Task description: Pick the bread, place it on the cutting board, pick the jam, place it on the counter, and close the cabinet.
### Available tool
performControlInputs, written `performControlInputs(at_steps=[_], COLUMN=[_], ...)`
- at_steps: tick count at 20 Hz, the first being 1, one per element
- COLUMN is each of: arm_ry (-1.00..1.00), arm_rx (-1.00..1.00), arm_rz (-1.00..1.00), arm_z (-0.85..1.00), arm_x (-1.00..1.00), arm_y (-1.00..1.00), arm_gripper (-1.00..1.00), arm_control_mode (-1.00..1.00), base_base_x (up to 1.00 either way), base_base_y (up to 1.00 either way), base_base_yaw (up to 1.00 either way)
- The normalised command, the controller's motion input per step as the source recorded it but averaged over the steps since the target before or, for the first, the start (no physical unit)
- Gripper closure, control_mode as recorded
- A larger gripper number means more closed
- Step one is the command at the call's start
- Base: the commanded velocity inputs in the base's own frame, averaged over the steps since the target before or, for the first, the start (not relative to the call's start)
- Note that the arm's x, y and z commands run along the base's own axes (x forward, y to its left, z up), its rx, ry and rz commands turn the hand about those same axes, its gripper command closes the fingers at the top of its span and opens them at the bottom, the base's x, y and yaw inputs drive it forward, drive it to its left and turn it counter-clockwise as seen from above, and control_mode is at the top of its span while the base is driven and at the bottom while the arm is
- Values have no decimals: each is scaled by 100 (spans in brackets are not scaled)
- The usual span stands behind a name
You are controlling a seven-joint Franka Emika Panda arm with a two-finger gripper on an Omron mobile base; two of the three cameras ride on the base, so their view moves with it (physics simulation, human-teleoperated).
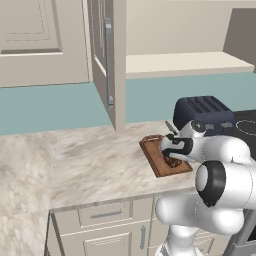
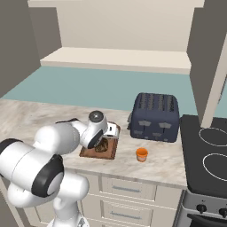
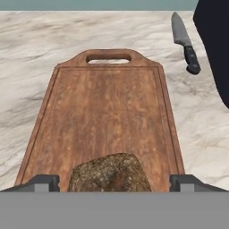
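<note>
Jaws spread wide either side of dark brown lumpy bread (image 3: 110, 172), resting on reddish-brown wooden cutting board (image 3: 107, 107) near worktop (image 1: 95, 165) front edge. Lift straight up, avoiding nudging loaf.

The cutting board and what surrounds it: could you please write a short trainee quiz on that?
1. True or false: the bread lies on the cutting board.
2. Where does the jam stand? A) on the cabinet shelf B) on the counter in front of the toaster C) on the board
3. Fill in: beyond the board's handle end lies a ____.

Key: 1 true, the hand straddling it with fingers apart; 2 B; 3 knife.
</note>
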Motion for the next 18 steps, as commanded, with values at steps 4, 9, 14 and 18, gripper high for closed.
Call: performControlInputs(at_steps=[4,9,14,18], arm_ry=[-7,-11,-14,-17], arm_rx=[0,0,0,0], arm_rz=[0,0,0,0], arm_z=[0,3,5,10], arm_x=[0,0,0,0], arm_y=[0,0,0,0], arm_gripper=[-100,-100,-100,-100], arm_control_mode=[-100,-100,-100,-100], base_base_x=[0,0,0,0], base_base_y=[0,0,0,0], base_base_yaw=[0,0,0,0])
